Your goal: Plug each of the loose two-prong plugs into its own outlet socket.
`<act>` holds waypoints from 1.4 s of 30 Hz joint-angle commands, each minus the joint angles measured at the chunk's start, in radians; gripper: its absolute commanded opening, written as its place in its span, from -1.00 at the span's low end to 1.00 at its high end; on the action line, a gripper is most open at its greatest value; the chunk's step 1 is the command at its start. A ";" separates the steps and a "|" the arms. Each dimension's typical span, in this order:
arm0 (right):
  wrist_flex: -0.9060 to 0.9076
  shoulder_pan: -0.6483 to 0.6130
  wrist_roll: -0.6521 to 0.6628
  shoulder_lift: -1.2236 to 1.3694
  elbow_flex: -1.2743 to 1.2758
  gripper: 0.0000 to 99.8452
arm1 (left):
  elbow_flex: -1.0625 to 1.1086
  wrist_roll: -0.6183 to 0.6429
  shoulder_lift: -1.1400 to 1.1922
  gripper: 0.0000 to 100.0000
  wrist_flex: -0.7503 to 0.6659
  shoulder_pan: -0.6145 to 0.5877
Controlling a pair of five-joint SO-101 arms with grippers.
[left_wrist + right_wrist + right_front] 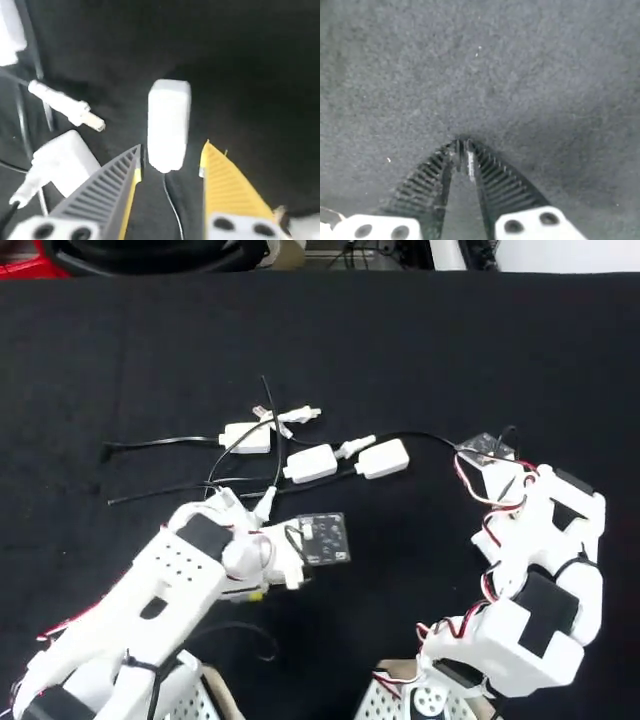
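**Left claw open around a socket block**

The left claw (171, 146) stands apart, one fingertip on each side of the near end of a white socket block (169, 117) that lies on the black counter (250, 60). Whether either finger touches the block cannot be told. A loose two-prong plug (67, 106) lies near the block, not touching it. The right claw (462, 146) is pressed together over bare counter.

Right gripper (463, 146): on my feed, toothed jaws pressed together, tips meeting.
Surface: dark cloth (530, 60) beneath it.
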 commanded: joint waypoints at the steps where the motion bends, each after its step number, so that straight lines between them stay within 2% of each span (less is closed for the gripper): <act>1: -0.011 0.011 0.014 0.001 -0.044 -0.97 | 0.038 0.080 0.006 -0.61 -0.207 -0.051; 3: -0.006 0.011 0.014 0.001 -0.044 -0.97 | 0.027 0.158 0.018 -0.61 -0.293 -0.104; 5: -0.006 0.011 0.014 0.001 -0.036 -0.97 | -0.010 0.196 0.028 -0.61 -0.290 -0.134; 14: -0.014 0.011 0.014 0.001 -0.018 -0.97 | -0.166 0.193 0.023 -0.61 0.011 -0.130; 18: -0.014 0.011 0.014 -0.001 -0.018 -0.97 | -0.151 0.133 0.023 -0.61 0.138 -0.013; 20: -0.014 0.011 0.014 -0.001 -0.018 -0.97 | -0.114 0.155 0.023 -0.61 0.126 0.041; 22: -0.014 0.011 0.014 -0.001 -0.018 -0.97 | -0.061 0.176 0.032 -0.61 0.038 0.064; 25: -0.014 -0.008 0.011 -0.001 -0.022 -0.97 | 0.028 0.219 0.034 -0.61 -0.152 0.045; 27: -0.014 -0.029 0.009 -0.001 -0.019 -0.97 | 0.056 0.229 0.040 -0.61 -0.203 0.019; 32: -0.014 -0.054 0.008 -0.001 -0.016 -0.97 | 0.058 0.224 0.132 -0.62 -0.210 -0.059; 36: -0.015 -0.055 0.008 -0.001 -0.018 -0.97 | 0.058 0.193 0.203 -0.62 -0.210 -0.044; 38: -0.015 -0.055 0.008 -0.001 -0.018 -0.97 | 0.053 0.189 0.203 -0.71 -0.210 -0.021; 41: -0.015 -0.051 0.008 -0.001 -0.018 -0.97 | 0.062 0.189 0.204 -0.95 -0.201 0.047; 42: -0.015 -0.049 0.008 -0.001 -0.018 -0.97 | 0.065 0.193 0.206 -0.94 -0.193 0.076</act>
